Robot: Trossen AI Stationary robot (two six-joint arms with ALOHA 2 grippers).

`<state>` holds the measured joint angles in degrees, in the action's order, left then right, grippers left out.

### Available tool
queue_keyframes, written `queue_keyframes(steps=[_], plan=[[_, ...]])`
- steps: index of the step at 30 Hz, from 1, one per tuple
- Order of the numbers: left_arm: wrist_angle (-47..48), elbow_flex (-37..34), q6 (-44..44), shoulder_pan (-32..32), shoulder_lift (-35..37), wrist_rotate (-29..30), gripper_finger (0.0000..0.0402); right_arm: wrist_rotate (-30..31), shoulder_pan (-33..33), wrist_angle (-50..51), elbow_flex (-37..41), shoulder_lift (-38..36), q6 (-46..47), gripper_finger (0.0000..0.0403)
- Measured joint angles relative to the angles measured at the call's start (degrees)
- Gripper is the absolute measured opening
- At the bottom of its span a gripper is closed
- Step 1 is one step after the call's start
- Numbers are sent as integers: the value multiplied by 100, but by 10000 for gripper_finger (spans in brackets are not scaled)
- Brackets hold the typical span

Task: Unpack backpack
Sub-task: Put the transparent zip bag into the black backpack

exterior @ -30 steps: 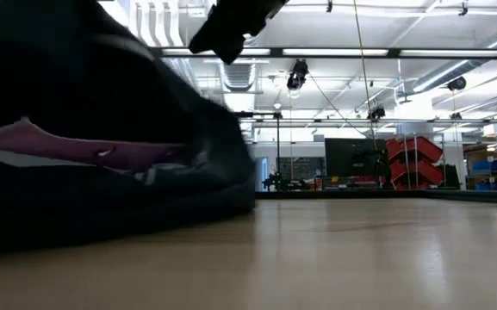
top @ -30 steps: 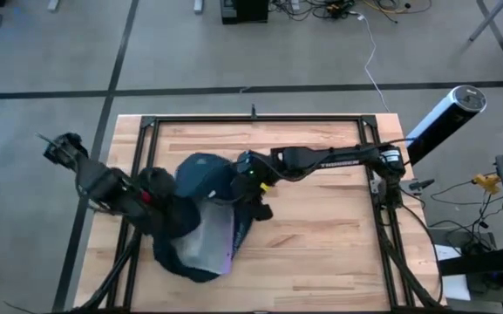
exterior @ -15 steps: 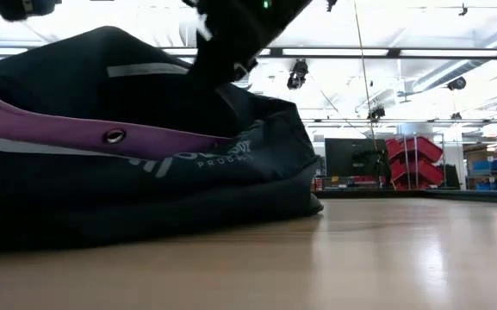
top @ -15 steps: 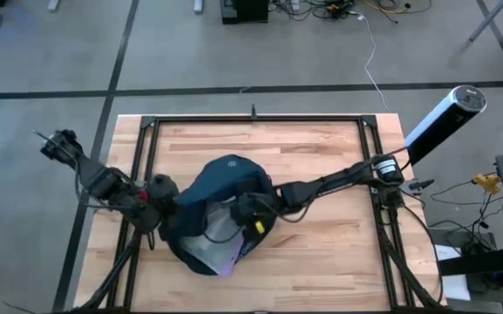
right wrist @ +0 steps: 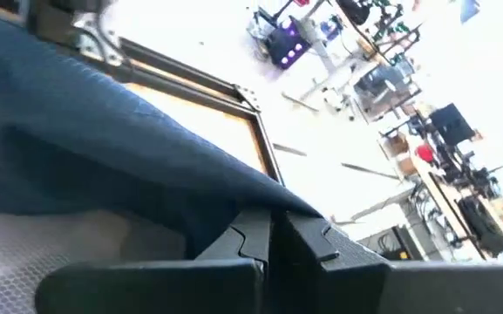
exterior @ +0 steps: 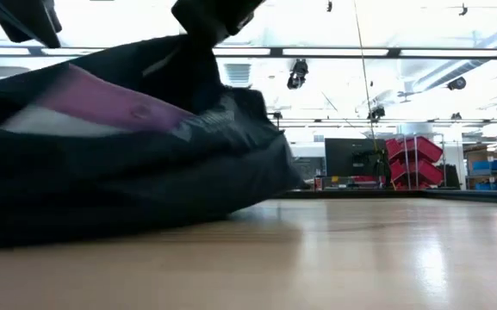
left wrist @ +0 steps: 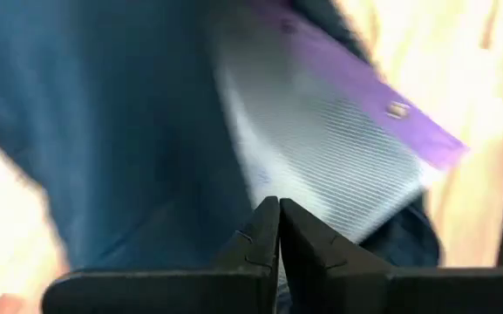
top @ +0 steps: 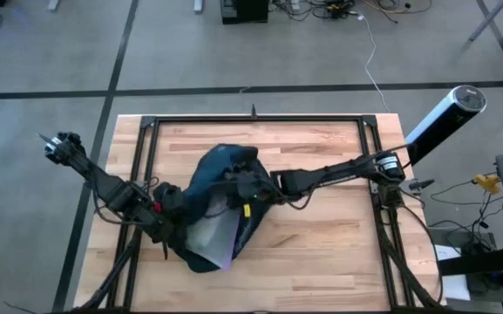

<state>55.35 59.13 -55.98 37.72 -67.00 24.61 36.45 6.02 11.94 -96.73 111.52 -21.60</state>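
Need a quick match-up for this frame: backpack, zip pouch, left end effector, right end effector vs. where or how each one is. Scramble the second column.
Things:
1. backpack
2. zip pouch
3. left end effector
4. right end effector

States:
A. clear with a purple edge, sticking out of the bag's opening
B. shut, empty, above the bag's left side
C. dark navy, lying on the wooden table
D. shut, gripping fabric on top of the bag, near the table's middle

Pairs: 1-C, 2-A, 3-B, 4-D
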Motion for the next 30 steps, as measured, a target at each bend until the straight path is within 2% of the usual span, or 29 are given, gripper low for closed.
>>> queue_keyframes(steps=[2, 6, 8, 12, 16, 23, 26, 30], plan=[[-100, 0, 155, 97, -212, 95, 0, -834, -20, 111, -46, -59, 264, 0], [4, 0, 237, 194, -763, 594, 0, -3008, 8, 262, 3, -44, 1105, 0], [91, 0, 237, 194, -1025, 749, 0, -3567, 58, 277, 89, 69, 1405, 0], [402, 0, 227, 183, -1379, 788, 0, -2994, 181, 248, 297, 471, 1786, 0], [884, 169, 96, 183, -1412, 775, 0, -2542, 245, -14, 337, 1034, 2201, 0], [1633, 977, -5, 201, -1104, 900, 0, -2450, 291, -1694, 342, 2055, 2508, 0], [1819, 1285, -5, 226, -1057, 898, 0, -2639, 363, -2077, 341, 2099, 2478, 0], [2199, 1505, -10, 284, -1054, 895, 0, -3189, 527, -2540, 344, 1734, 1823, 0]])
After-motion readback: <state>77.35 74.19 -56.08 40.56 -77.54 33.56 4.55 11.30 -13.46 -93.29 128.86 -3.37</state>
